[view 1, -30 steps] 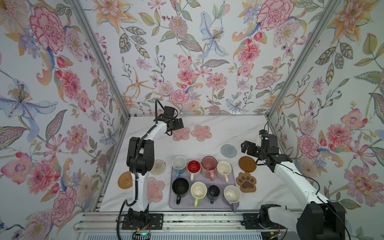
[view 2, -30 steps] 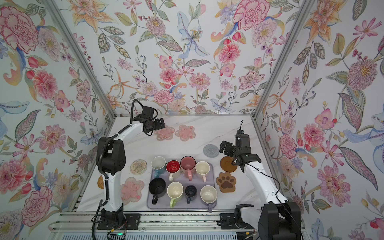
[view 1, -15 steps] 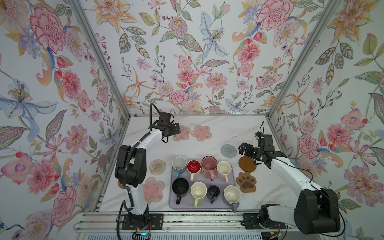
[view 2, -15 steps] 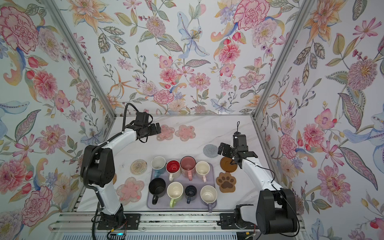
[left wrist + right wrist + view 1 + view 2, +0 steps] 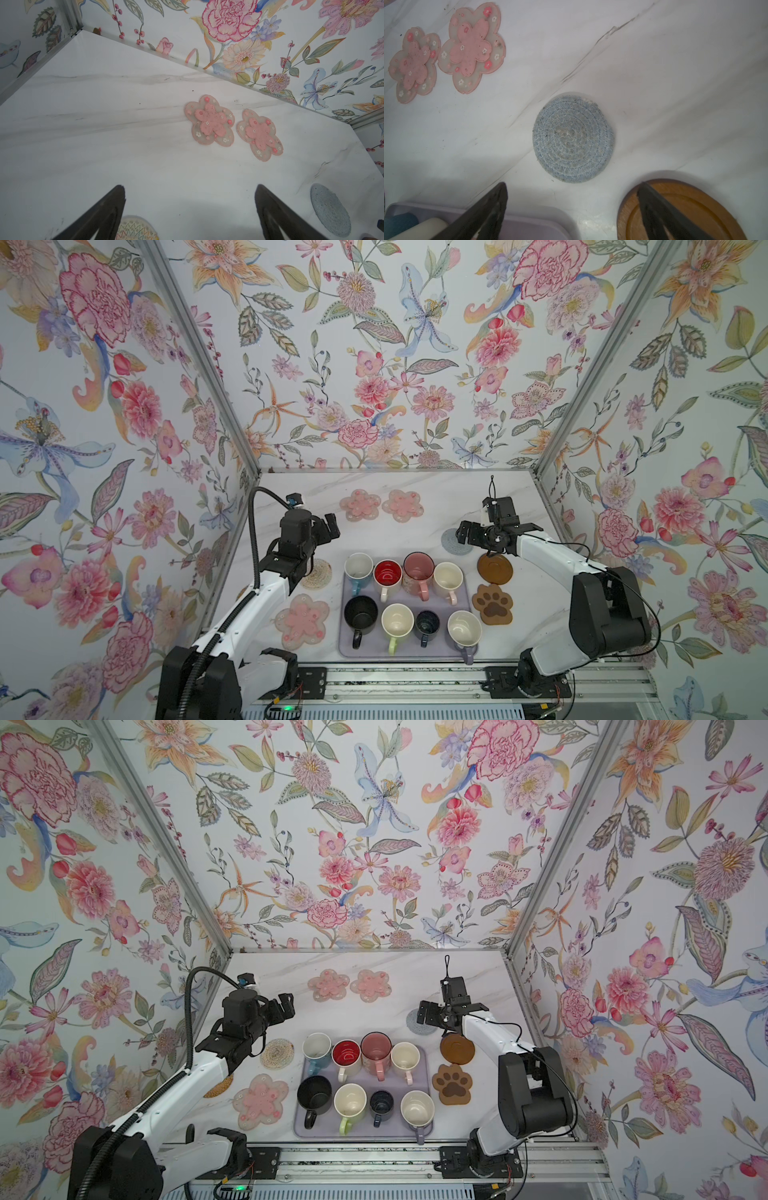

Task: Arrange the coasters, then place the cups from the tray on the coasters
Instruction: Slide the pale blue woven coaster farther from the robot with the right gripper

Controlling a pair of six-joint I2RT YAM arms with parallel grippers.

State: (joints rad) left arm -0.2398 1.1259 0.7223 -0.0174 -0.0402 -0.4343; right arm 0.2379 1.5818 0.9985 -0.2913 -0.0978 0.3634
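Several cups stand in two rows on the lavender tray (image 5: 374,653), among them a light blue one (image 5: 358,566) and a black one (image 5: 360,612). Coasters lie round it: two pink flowers (image 5: 360,505) (image 5: 402,504) at the back, a third (image 5: 302,620) front left, a beige woven round (image 5: 318,573), a grey-blue round (image 5: 451,541), a brown disc (image 5: 494,568), a paw-print (image 5: 493,604). My left gripper (image 5: 328,526) (image 5: 190,187) hangs open and empty above bare table, left of the tray. My right gripper (image 5: 490,541) (image 5: 573,184) is open and empty over the gap between grey-blue round (image 5: 573,139) and brown disc (image 5: 685,209).
A tan woven round (image 5: 220,1085) peeks out from under my left arm by the left wall. Flowered walls close in the marble table (image 5: 415,485) on three sides. A metal rail (image 5: 415,680) runs along the front edge.
My left gripper has drawn back from the two pink flower coasters toward the front left, and its arm has swung low. My right gripper has moved left toward the grey-blue round.
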